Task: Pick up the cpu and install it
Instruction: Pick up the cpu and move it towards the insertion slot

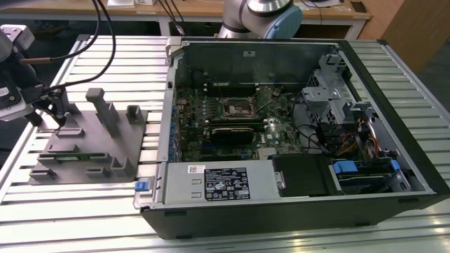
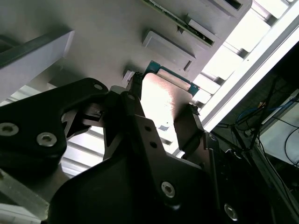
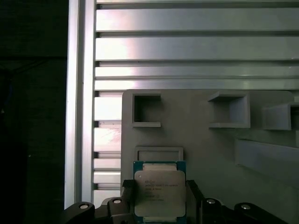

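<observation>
A black two-fingered end effector hangs over the far left corner of a grey plastic holder at the exterior view's left. It is clenched on a small flat square cpu with a pale silvery metal top and a thin green border. In both wrist views one dark finger presses each of two opposite edges of the cpu, and the jaws stand only as far apart as the chip is wide. The cpu lies flat between them, just beside a shallow rectangular recess in the holder – it is clear of the grey surface.

The holder is a flat tray with several upright blocks and small open pockets. A long thin green memory stick lies in a slot along its near side.

To the right, well apart from the end effector, a black computer case lies on its side with the panel off. Inside it is a dark motherboard carrying a black square socket frame with a hollow middle – nothing sits in it.

Holder and case both rest on a slatted silver metal desk.
</observation>
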Controlling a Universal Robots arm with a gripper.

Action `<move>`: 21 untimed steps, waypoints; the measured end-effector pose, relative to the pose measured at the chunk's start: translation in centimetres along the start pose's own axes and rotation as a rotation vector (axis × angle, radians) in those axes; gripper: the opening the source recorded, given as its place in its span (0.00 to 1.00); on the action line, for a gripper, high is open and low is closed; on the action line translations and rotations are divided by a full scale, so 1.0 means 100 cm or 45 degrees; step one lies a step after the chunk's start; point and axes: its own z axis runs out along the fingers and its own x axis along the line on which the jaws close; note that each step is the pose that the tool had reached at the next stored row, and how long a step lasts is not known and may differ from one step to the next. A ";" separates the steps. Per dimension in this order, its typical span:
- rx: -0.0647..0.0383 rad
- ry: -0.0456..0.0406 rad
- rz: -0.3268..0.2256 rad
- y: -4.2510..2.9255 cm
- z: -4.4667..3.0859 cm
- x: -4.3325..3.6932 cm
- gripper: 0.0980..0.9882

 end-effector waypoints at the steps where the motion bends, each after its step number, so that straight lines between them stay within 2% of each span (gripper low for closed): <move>1: 0.000 0.000 0.000 0.0000 -0.0004 0.0000 0.48; 21: 0.000 0.000 0.000 0.0007 -0.0100 0.0002 0.48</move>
